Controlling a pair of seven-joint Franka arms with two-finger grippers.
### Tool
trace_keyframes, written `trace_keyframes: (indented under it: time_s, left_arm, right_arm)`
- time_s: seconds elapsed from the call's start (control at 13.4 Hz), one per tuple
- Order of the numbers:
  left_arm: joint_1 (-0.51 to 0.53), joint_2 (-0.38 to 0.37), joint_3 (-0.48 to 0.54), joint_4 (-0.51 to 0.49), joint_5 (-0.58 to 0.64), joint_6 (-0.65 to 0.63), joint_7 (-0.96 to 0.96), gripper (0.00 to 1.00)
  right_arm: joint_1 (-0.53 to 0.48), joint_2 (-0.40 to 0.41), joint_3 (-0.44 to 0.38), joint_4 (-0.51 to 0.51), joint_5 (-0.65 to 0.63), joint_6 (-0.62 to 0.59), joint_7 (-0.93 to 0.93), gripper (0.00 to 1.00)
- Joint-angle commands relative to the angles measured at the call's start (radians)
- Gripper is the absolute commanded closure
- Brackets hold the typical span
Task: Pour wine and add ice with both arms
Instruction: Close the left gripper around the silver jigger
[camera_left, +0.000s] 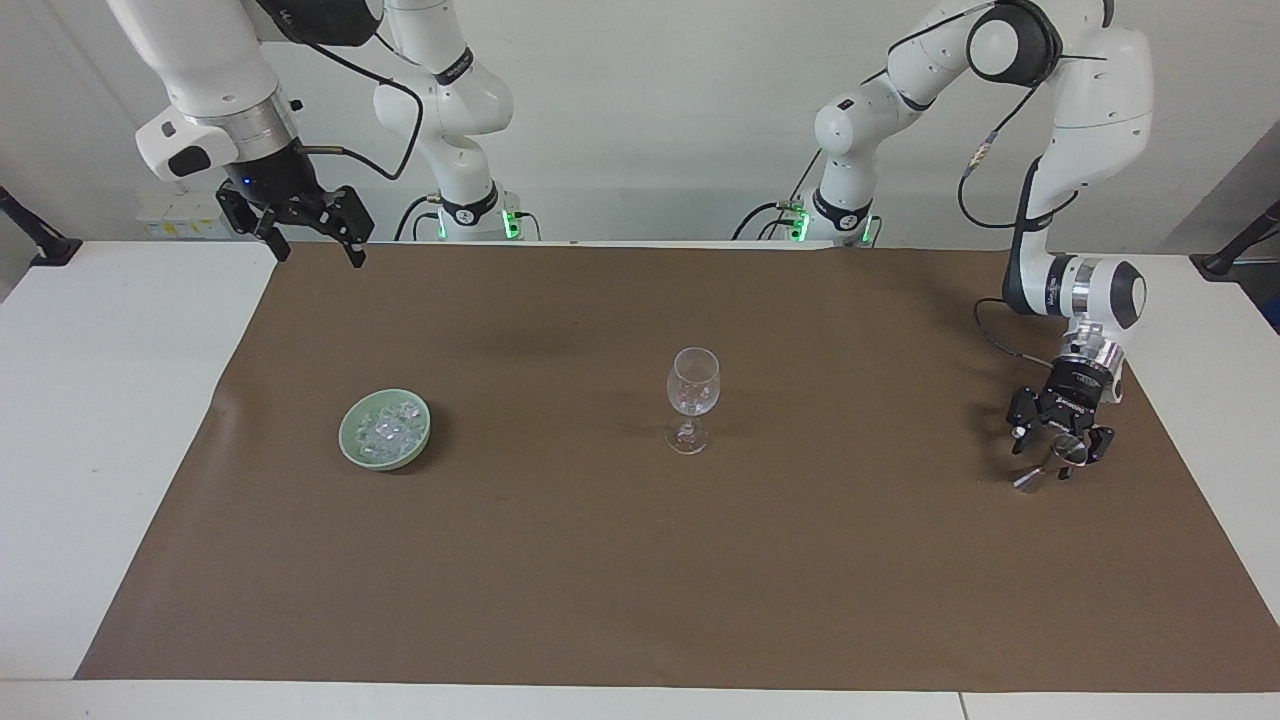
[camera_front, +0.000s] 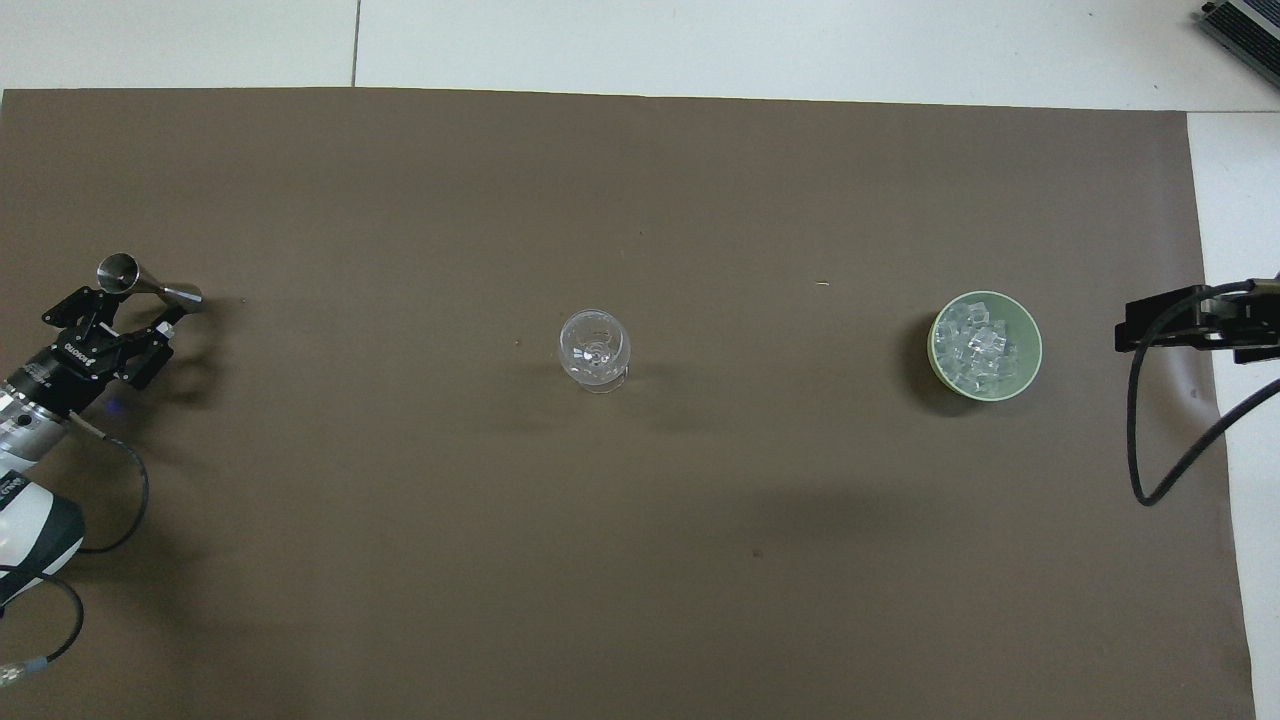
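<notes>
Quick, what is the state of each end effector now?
Left end effector: around the metal jigger, fingers not yet shut on it.
Right end effector: open, holding nothing.

1 clear stemmed wine glass (camera_left: 692, 398), 1 pale green round bowl (camera_left: 385, 429) w/ a heap of clear glassy ice chunks (camera_front: 978, 346), too many to count; 1 silver metal double-cone jigger (camera_front: 148, 284); 2 white robot arms.

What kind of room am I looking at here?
Probably a robotics lab set up as a drinks test: two white arms at a table with a brown mat, a wine glass and a bowl of ice.
</notes>
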Motion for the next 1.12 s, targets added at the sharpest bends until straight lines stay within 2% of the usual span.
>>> trace_keyframes:
  time_s: [0.0,0.37,1.05]
  left_arm:
    - [-0.024,0.012,0.010,0.010,-0.035,0.019,0.011,0.31]
    - [-0.023,0.012,0.010,0.010,-0.043,0.019,0.011,0.40]
    - [-0.020,0.012,0.010,0.014,-0.051,0.018,0.010,0.48]
  right_arm:
    - [-0.005,-0.019,0.001,-0.018,0.020,-0.007,-0.023,0.00]
    - [-0.005,-0.019,0.001,-0.018,0.020,-0.007,-0.023,0.00]
    - [-0.005,-0.019,0.001,-0.018,0.020,-0.007,-0.023,0.00]
